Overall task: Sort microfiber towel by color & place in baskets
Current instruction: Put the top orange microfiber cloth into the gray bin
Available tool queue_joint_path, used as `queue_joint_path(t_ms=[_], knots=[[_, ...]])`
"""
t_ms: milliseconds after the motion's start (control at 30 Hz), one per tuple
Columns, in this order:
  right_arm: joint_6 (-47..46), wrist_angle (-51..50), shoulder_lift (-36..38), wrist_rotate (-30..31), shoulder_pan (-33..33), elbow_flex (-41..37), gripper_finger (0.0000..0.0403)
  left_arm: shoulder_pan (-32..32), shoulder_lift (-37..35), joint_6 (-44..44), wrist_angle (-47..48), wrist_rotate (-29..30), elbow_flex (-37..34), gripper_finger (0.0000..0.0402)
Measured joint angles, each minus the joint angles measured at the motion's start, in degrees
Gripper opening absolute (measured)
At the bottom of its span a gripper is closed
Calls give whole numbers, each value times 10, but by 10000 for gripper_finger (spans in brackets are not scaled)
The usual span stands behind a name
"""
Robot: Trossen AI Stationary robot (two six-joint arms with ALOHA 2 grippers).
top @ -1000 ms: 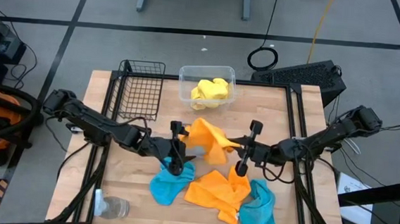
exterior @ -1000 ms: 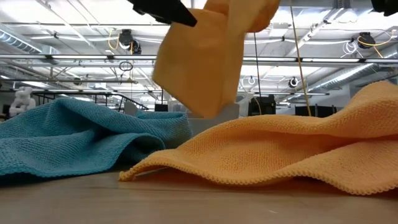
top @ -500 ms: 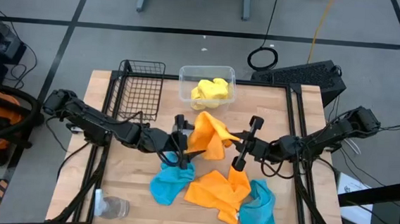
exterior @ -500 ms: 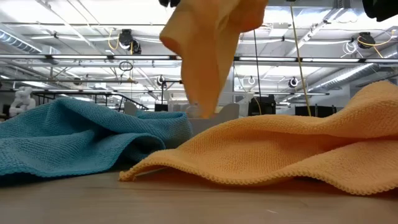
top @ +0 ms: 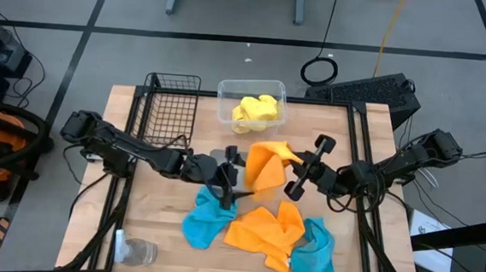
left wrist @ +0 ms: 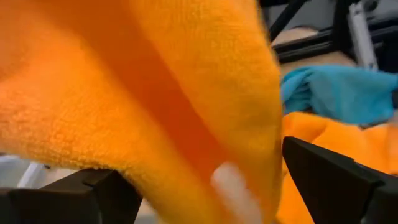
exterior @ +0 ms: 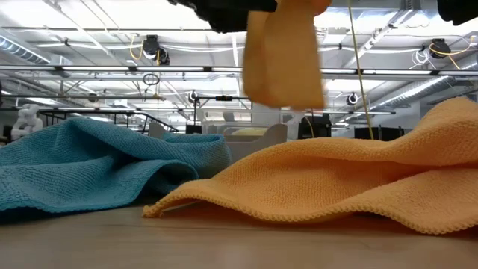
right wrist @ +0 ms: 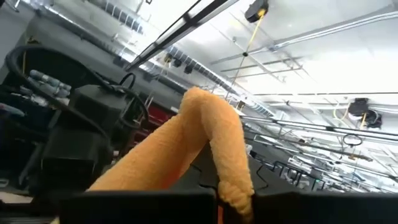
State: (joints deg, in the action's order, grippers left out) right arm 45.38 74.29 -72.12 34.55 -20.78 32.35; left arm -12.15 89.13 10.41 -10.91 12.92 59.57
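An orange towel (top: 267, 163) hangs in the air over the middle of the table, held between my two arms. My right gripper (top: 298, 164) is shut on it and tipped upward. My left gripper (top: 238, 175) is open at the towel's left side, and the cloth (left wrist: 155, 93) drapes across the gap between its fingers. The black wire basket (top: 172, 105) and the clear tub (top: 229, 96) stand at the far edge. The tub holds a yellow towel (top: 255, 109). The grey tray is partly hidden under my left gripper. My right gripper pinches a bunched edge (right wrist: 235, 186) of the orange towel between its two fingers, coming from the table's right. The towel is lifted clear and hangs below the hold (exterior: 284, 56). My left gripper has the cloth between its open fingers (left wrist: 323, 180); whether they touch it, I cannot tell.
A blue towel (top: 205, 221), a second orange towel (top: 262, 229) and another blue towel (top: 314, 254) lie bunched on the near half of the table. A clear plastic bottle lies at the near left corner. Bare wood shows left of the pile.
The hanging orange towel has shifted toward the table's right and drawn in narrower, and its lower end has risen. My right gripper has tipped upward and moved slightly right and far. My left gripper has followed a little to the right.
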Motion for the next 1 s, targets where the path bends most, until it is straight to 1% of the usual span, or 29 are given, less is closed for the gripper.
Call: queue_joint_path(t_ms=[133, 233, 300, 333, 400, 500, 567, 633, 700, 733, 767, 800, 867, 1000], knots=[[8, -15, 0, 2, 0, 11, 2, 7, 15, 16, -81, -36, 0, 358], [8, -43, 0, 28, 0, 16, 2, 6, 17, 19, -132, -53, 0, 356], [8, -58, 0, 49, 0, 19, 2, 5, 17, 19, -148, -57, 0, 346], [7, -62, 0, 50, 0, 19, 2, 5, 17, 19, -152, -57, 0, 336], [-3, -69, 0, 44, 0, 19, 2, 5, 17, 19, -164, -57, 0, 307], [-25, -71, 0, 20, 0, 19, 2, 5, 17, 22, -171, -57, 0, 242], [-37, -73, 0, -2, 0, 19, 2, 7, 17, 24, -174, -57, 0, 184], [-41, -76, 0, -9, 0, 19, 2, 8, 17, 21, -182, -58, 0, 116], [-42, -89, 0, 2, 0, 19, 2, 8, 16, 32, -186, -74, 0, 46], [-42, -101, 0, 16, 0, 19, 2, 8, 14, 39, -185, -92, 0, 24], [-43, -113, 0, 33, 0, 19, 2, 8, 13, 44, -186, -110, 0, 16], [-45, -124, 0, 49, 0, 19, 2, 7, 12, 49, -191, -123, 0, 16], [-62, -154, 0, 71, 0, 19, 2, 5, 12, 50, -200, -127, 0, 19], [-134, -249, 0, 71, -2, 19, 11, 7, 12, 54, -212, -126, 0, 15]])
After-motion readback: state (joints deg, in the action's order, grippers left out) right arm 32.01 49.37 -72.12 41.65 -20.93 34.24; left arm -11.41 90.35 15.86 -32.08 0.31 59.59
